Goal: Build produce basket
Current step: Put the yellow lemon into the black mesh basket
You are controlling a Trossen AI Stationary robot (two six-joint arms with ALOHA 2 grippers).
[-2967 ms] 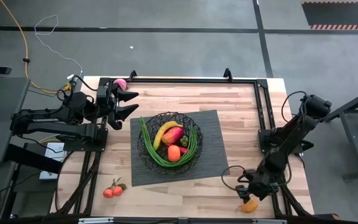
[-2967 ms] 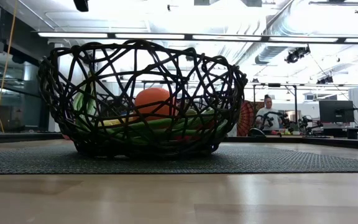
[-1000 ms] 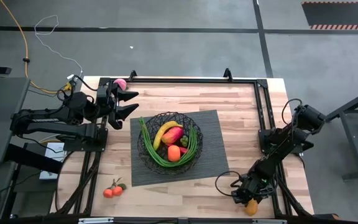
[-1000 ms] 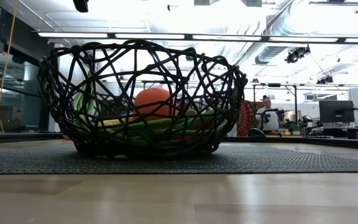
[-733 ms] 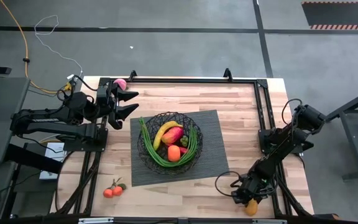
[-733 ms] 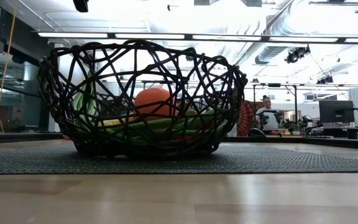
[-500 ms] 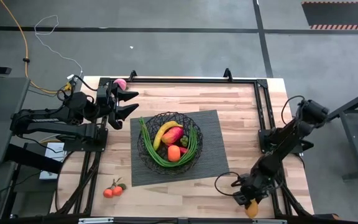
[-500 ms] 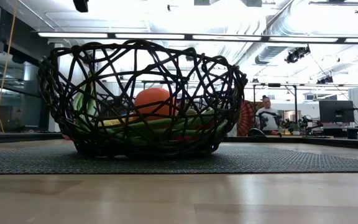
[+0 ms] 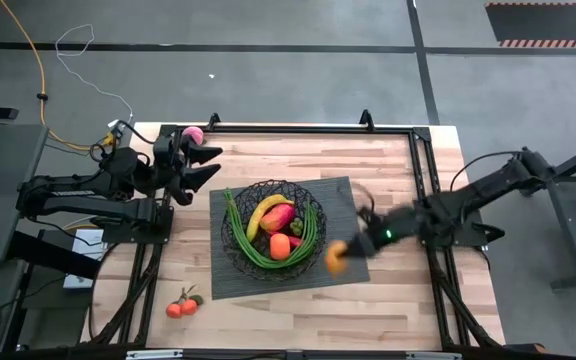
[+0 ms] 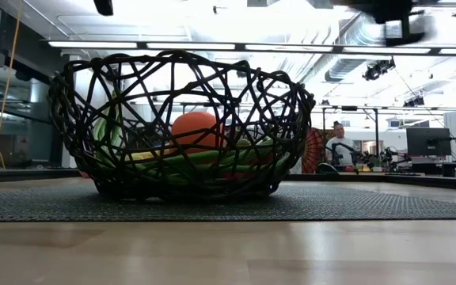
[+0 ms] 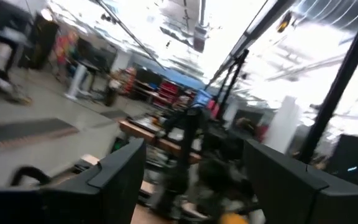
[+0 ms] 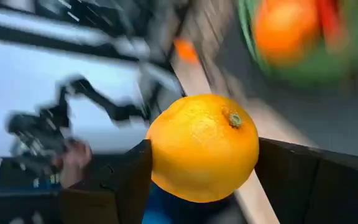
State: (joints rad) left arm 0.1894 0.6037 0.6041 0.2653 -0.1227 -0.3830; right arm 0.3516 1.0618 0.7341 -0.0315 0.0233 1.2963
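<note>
The black wire basket (image 9: 273,228) stands on the dark ribbed mat (image 9: 343,200) and holds a banana (image 9: 266,210), a mango, an orange (image 10: 196,129), green beans and other produce. My right gripper (image 9: 348,250) hangs over the mat's near right part, just right of the basket, shut on another orange (image 12: 202,146). My left gripper (image 9: 200,165) waits open at the table's far left, near a pink ball (image 9: 195,134). Small red-orange fruits (image 9: 181,306) lie on the wood at the near left. My right gripper pinches the orange by two opposite sides (image 12: 157,155) between its two fingers (image 12: 291,177). The fingers reach in from the table's right, roughly level. The orange is lifted clear above the mat, its stem dimple (image 12: 232,118) turned back toward the wrist.
A black frame (image 9: 423,170) runs along the table's far and right edges. Bare wood (image 9: 298,310) lies between the mat and the near edge. In the low view the right arm (image 10: 390,16) shows blurred at the top right, and a person sits in the room behind.
My right gripper has lifted the orange off the table's near right corner and swung fast toward the far and left, up over the mat beside the basket, rolling its wrist on the way. The orange now hangs clear of the table.
</note>
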